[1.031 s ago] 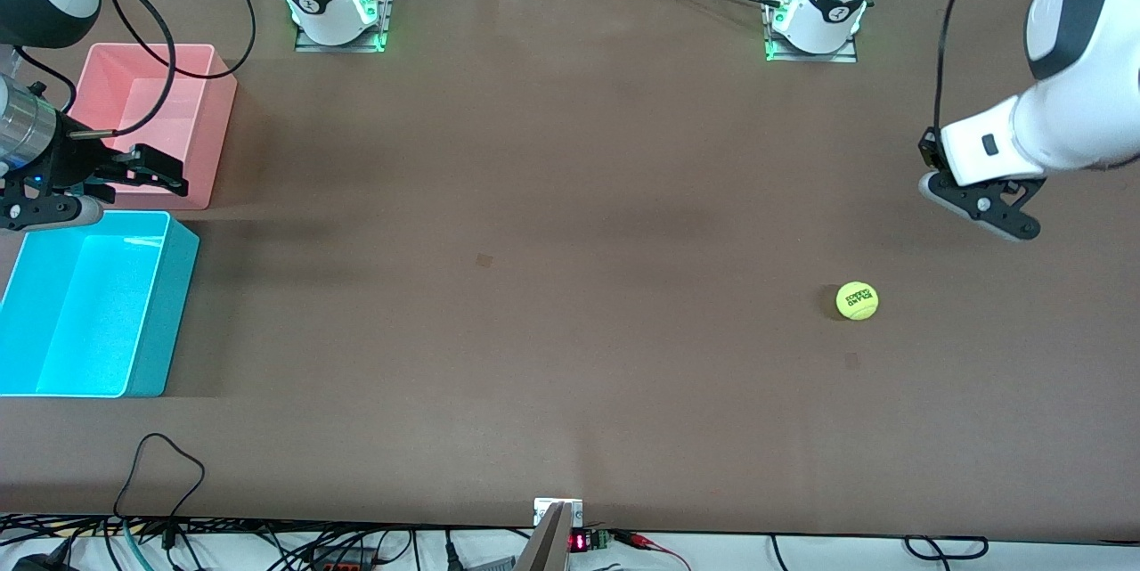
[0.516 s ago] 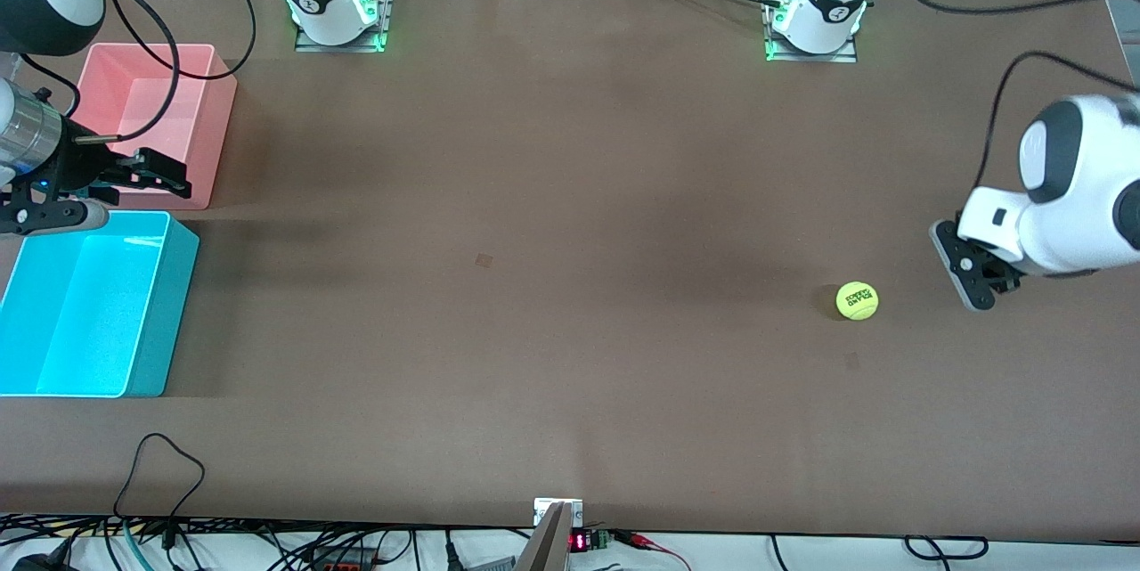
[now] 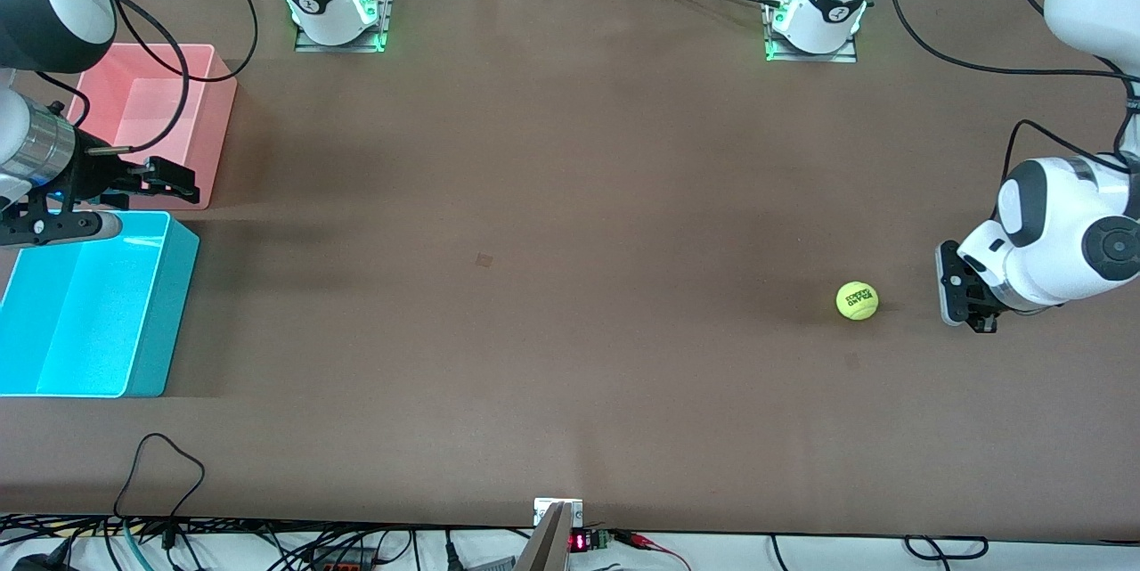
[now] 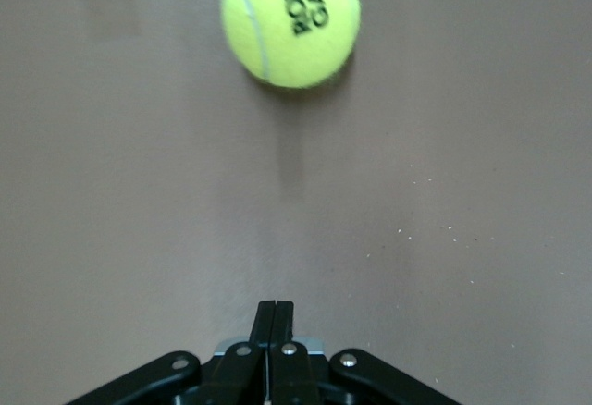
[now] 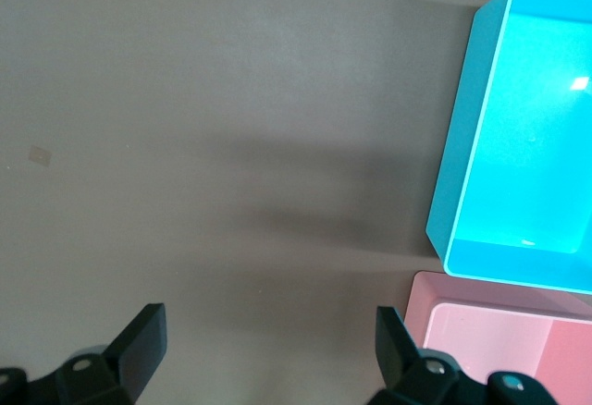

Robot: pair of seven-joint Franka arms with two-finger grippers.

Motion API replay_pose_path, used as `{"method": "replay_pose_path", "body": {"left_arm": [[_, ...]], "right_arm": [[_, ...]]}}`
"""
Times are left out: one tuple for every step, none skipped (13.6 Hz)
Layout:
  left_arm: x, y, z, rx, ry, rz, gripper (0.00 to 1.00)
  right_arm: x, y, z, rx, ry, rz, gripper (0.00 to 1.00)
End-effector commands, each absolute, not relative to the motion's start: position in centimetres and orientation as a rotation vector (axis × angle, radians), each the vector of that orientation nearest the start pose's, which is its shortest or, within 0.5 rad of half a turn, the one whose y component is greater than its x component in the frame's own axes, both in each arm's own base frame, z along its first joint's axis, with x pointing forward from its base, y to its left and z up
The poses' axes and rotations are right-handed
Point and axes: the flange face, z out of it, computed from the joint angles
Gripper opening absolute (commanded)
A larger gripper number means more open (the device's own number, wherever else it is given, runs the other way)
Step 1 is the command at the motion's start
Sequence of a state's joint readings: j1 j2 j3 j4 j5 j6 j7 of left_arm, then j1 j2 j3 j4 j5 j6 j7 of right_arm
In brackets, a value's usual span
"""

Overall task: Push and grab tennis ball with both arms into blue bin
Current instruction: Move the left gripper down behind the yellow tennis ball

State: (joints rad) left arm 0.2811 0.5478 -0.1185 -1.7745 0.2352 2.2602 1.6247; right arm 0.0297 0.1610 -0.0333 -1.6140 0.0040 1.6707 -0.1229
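The tennis ball (image 3: 857, 300) lies on the brown table toward the left arm's end, yellow-green with dark lettering. My left gripper (image 3: 949, 286) is low at the table just beside it, on the side of the left arm's end, a small gap apart. It is shut and holds nothing. In the left wrist view the ball (image 4: 289, 18) sits straight ahead of the closed left gripper (image 4: 275, 308). My right gripper (image 3: 183, 182) hangs open and empty by the corner of the blue bin (image 3: 156, 322). The right wrist view shows the right gripper (image 5: 268, 340) over bare table beside the blue bin (image 5: 458, 192).
A pink bin (image 3: 218, 121) stands right next to the blue one, farther from the front camera, also seen as pink bin (image 5: 481, 317). Both arm bases (image 3: 338, 14) (image 3: 815, 19) are bolted along the table's edge. Loose cables (image 3: 156, 473) lie at the nearest edge.
The left arm swung down from above the table and set its shut gripper low beside the ball. The right gripper hardly moved. The ball has not moved.
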Motion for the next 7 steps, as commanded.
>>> {"method": "replay_pose_path", "body": {"left_arm": [[63.6,11.6,22.9,-2.111,2.296,0.207,0.00],[63.5,11.4,22.4,-2.118,2.299,0.212,0.00],[63.5,11.2,21.9,-2.122,2.300,0.211,0.00],[63.4,11.0,21.5,-2.133,2.302,0.210,0.00],[63.3,10.9,20.9,-2.145,2.306,0.208,0.00],[63.3,10.6,20.3,-2.155,2.310,0.207,0.00],[63.2,10.5,19.5,-2.175,2.306,0.211,0.00]], "right_arm": [[60.2,0.8,51.4,-3.126,-0.209,0.180,1.00],[60.2,0.8,51.2,-3.127,-0.209,0.185,1.00],[60.3,0.8,51.0,-3.130,-0.213,0.191,1.00],[60.3,0.8,50.9,-3.130,-0.213,0.193,1.00],[60.3,0.8,50.8,-3.129,-0.213,0.198,1.00],[60.3,0.8,50.7,-3.129,-0.213,0.200,1.00],[60.4,0.8,50.6,-3.130,-0.213,0.203,1.00]]}}
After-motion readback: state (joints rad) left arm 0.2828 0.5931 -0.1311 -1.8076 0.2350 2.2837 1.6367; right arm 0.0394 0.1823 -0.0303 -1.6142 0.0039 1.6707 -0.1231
